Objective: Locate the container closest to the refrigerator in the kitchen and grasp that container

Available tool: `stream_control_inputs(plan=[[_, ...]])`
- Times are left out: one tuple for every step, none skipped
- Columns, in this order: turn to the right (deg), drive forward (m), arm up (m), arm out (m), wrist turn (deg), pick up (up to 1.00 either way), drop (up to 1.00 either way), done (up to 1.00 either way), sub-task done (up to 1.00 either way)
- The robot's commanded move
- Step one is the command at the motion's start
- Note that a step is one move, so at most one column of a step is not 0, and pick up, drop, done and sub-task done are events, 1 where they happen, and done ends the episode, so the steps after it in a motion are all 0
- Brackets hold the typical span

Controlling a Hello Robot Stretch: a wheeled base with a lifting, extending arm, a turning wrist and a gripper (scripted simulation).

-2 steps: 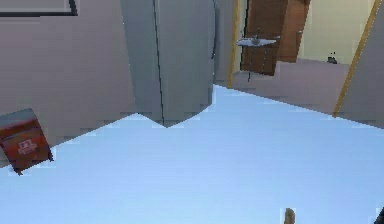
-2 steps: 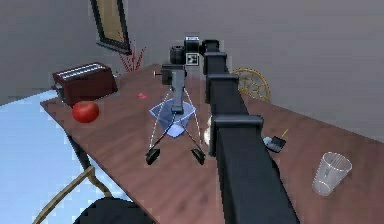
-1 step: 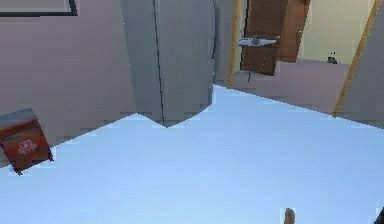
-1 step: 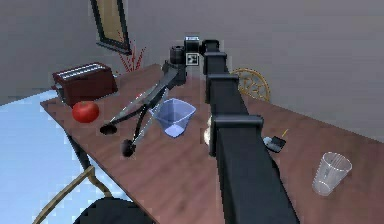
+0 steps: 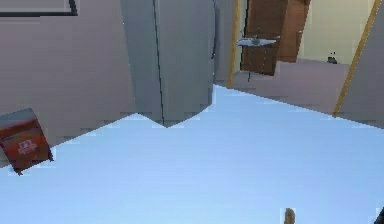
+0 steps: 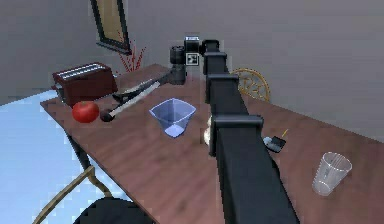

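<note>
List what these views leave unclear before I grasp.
1. Arm side view: whether the end effector holds anything between its long dark fingers, over the brown wooden table.
2. Arm side view: the round gold object, partly behind the dark square arm bar.
3. Forward view: a small brown tip, cut off by the bottom edge.

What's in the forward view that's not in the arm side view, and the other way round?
Forward view: a grey fridge, a red box by the wall and a doorway with a sink beyond. Arm side view: the arm over a wooden table with a toaster, a red ball, a blue bowl and a glass. Both: pale blue floor.
</note>
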Motion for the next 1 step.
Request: stream_control_inputs(plan=[[0.0,0.0,0.0,0.0,45.0,0.0,0.0,0.0,0.0]])
